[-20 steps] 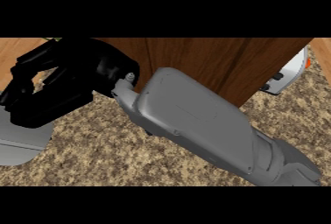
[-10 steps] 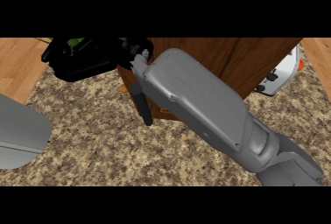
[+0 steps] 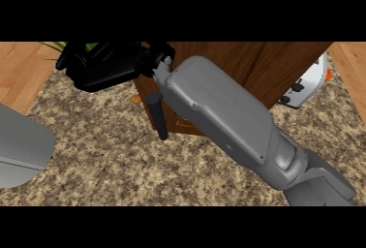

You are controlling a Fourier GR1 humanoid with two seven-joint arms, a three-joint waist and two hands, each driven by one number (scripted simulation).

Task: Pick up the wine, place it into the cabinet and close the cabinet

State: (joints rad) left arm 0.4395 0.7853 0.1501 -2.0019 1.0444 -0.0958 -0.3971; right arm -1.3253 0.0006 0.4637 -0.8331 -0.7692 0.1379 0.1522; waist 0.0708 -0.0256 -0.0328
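At nine o'clock a grey left forearm lies over the speckled counter, well apart from the work. It is probably parked there to leave the other arm room, and its hand is out of view.

Toward eleven o'clock, green leaves of a plant show behind the right hand. The hand is a black mass at the left edge of the wooden cabinet. Whether it is spread, closed or clamped on something cannot be told, as it shows only as a dark bulk. The wine is not visible anywhere. It may be hidden under this hand or already inside the cabinet, and the view does not settle which.

Just below the hand, near the centre, a dark bar handle hangs on the cabinet's front. The hand's place beside that edge suggests the work is at the cabinet opening, either placing the wine or swinging the door.

The right forearm runs from five o'clock up to eleven, stretched long across the cabinet front and covering much of it. Such a full reach fits a target at the far left of the cabinet.

At two o'clock a white appliance stands just beside the cabinet's right side, untouched.
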